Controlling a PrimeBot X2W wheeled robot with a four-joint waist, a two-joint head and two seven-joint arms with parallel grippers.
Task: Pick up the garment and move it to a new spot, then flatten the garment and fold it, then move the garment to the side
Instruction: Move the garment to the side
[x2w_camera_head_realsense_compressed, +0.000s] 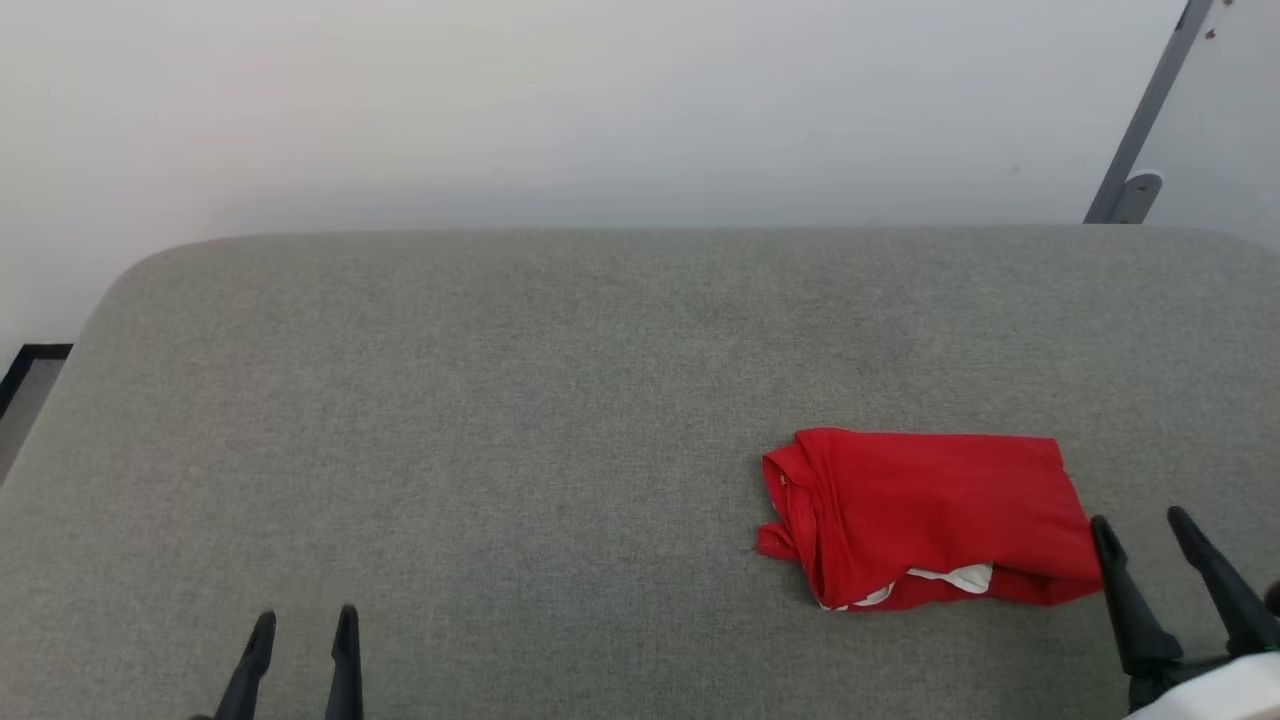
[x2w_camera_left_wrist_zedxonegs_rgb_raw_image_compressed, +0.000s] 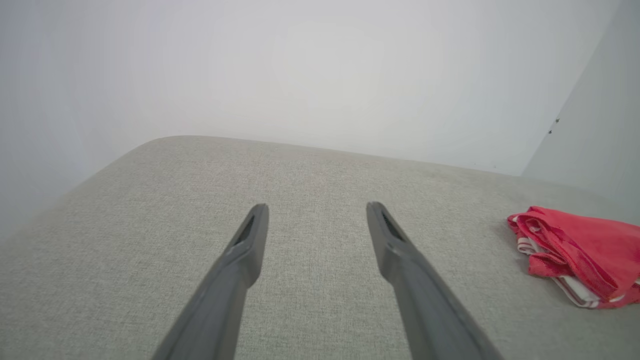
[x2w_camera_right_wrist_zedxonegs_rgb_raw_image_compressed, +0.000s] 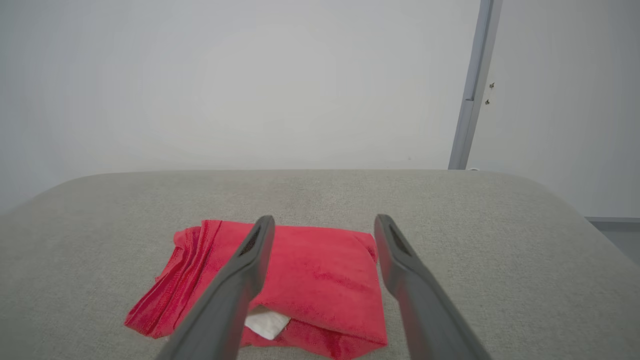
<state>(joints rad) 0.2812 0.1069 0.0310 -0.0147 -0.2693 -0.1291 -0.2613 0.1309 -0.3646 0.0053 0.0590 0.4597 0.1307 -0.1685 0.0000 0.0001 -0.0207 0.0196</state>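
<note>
Left claw: the left claw (x2w_camera_head_realsense_compressed: 306, 618), two long dark tapering fingers, stands spread wide with nothing between them, only bare cushion under and ahead of it.
Cushion: a grey woven-fabric padded surface (x2w_camera_head_realsense_compressed: 500, 400) with rounded far corners runs beneath both claws, up to a plain white wall (x2w_camera_head_realsense_compressed: 600, 100).
Garment, place: the garment (x2w_camera_head_realsense_compressed: 930, 515) lies flat on the cushion, well to the right of the left claw and just left of the right claw's nearer fingertip.
Garment, shape: a folded, roughly rectangular bundle of red knit cloth with a mostly plain, fairly smooth top face.
Garment, left end: several layered edges are bunched and rolled together – in the left wrist view, red-and-white striped trim shows in the lower layers.
Garment, near edge: a small patch of white cloth peeks out from under the red top layer.
Right claw: the right claw (x2w_camera_head_realsense_compressed: 1140, 520), dark-fingered like the other, is spread wide and grips nothing. In its own wrist view the bundle lies below and ahead, under the left finger and stopping short of the right one. Whether a finger touches the cloth I cannot tell.
Wall strip: a slanted grey metal bar (x2w_camera_head_realsense_compressed: 1150, 110) stands on the wall beyond the right claw.
</note>
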